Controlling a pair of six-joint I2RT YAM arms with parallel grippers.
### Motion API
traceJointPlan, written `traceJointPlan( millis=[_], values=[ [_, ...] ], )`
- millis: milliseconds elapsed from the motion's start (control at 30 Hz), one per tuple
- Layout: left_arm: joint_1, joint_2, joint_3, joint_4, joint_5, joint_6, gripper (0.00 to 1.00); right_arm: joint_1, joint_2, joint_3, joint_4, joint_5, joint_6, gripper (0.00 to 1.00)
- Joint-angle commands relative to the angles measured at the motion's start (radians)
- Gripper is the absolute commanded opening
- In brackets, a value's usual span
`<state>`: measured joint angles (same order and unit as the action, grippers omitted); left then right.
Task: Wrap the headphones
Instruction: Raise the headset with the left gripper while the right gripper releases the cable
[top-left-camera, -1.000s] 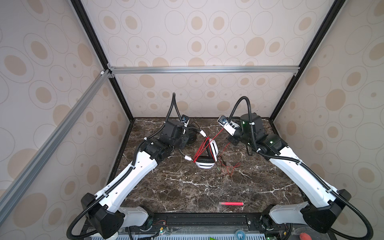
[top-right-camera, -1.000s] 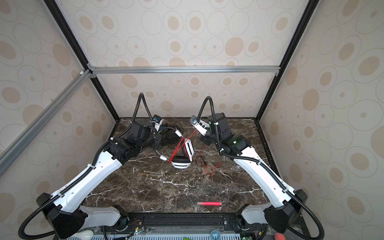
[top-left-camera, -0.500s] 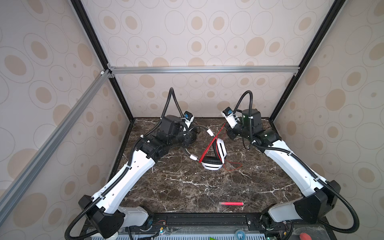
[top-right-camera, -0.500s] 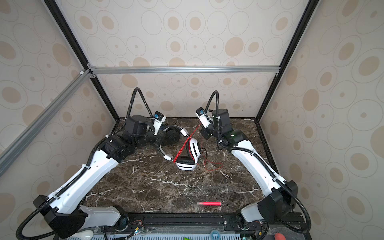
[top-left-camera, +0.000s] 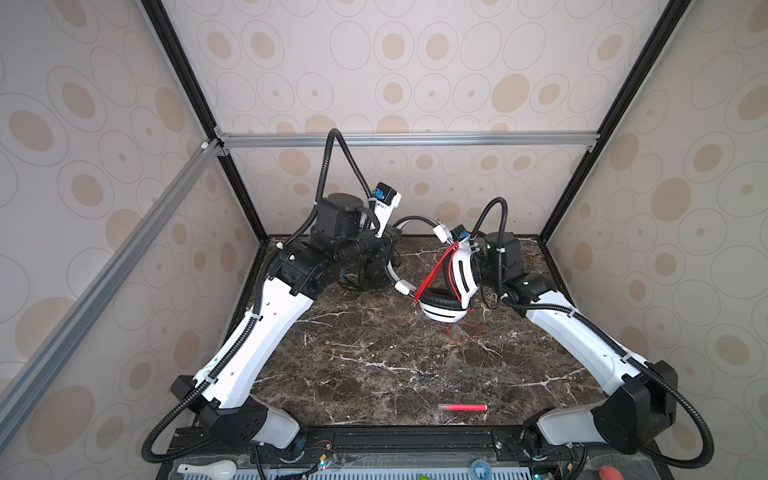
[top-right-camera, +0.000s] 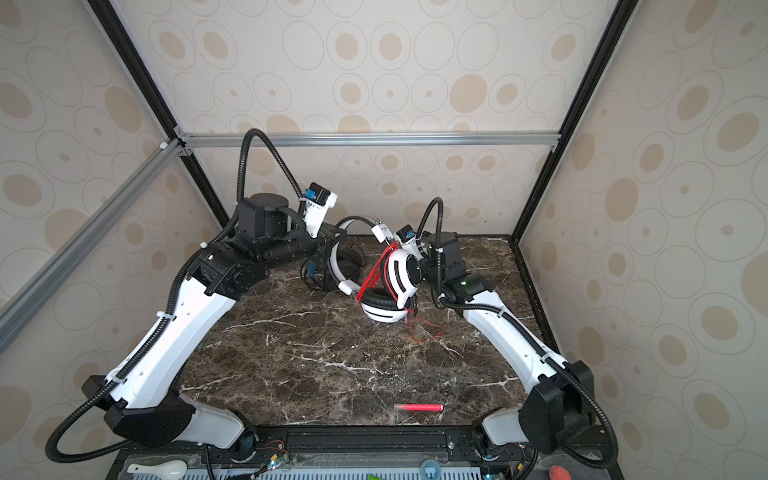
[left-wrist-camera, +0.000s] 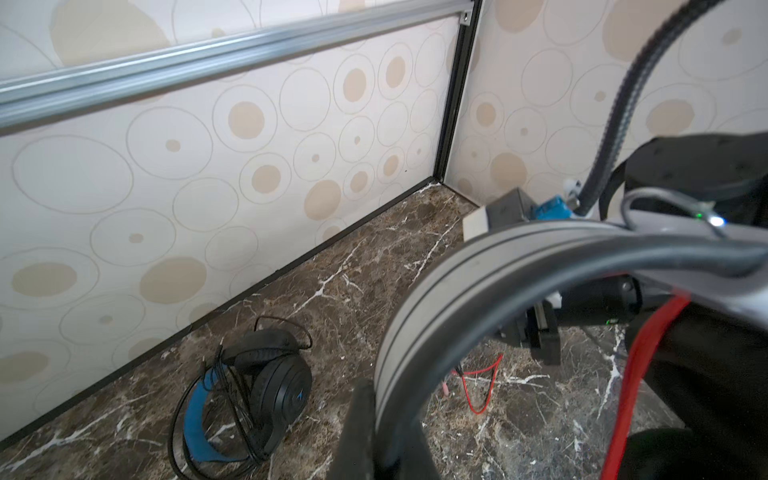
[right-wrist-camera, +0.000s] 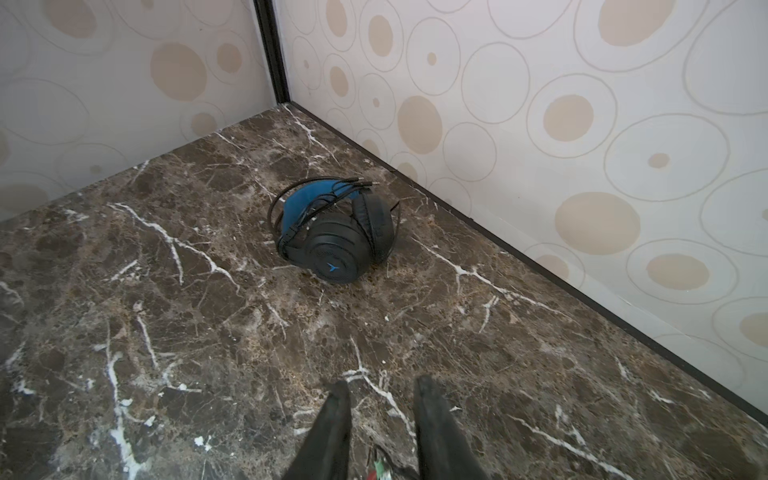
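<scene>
We are judging ourselves partway: the black headset (right-wrist-camera: 336, 232) is lying wrapped near the back wall, our left gripper (left-wrist-camera: 382, 419) is clamping the white headset (top-left-camera: 451, 291) by its band, our right gripper (right-wrist-camera: 380, 399) is standing apart, and red cable (top-left-camera: 465, 332) is trailing unwound on the table (top-left-camera: 374, 365).

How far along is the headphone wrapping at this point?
Done: the black headset lies on the table, its cable wound around it. In hand: the left gripper, jaws shut on the headband, holds the white headset, red cable looped over it several times. Left: a slack red loop lies on the table; the right gripper, jaws apart, holds nothing.
</scene>
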<state>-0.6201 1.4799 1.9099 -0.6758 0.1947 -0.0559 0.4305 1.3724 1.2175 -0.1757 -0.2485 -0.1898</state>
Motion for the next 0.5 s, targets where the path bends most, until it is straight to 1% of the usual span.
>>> traceJointPlan(
  millis=[0,67,200,333,467],
  values=[
    [-0.005,0.010,0.114,0.046,0.058,-0.059,0.00,-0.001,-0.036,-0.026,0.097,-0.078,0.052,0.30],
    [-0.005,0.027,0.143,0.064,0.061,-0.075,0.00,-0.001,-0.039,-0.045,0.121,-0.104,0.071,0.31],
    [-0.006,0.084,0.224,0.064,0.072,-0.108,0.00,-0.002,-0.042,-0.105,0.190,-0.119,0.121,0.31],
    [-0.006,0.110,0.262,0.087,0.033,-0.154,0.00,0.002,-0.013,-0.127,0.182,-0.123,0.128,0.30],
    [-0.007,0.117,0.266,0.118,0.019,-0.200,0.00,0.001,-0.006,-0.200,0.295,-0.134,0.184,0.31]
  ],
)
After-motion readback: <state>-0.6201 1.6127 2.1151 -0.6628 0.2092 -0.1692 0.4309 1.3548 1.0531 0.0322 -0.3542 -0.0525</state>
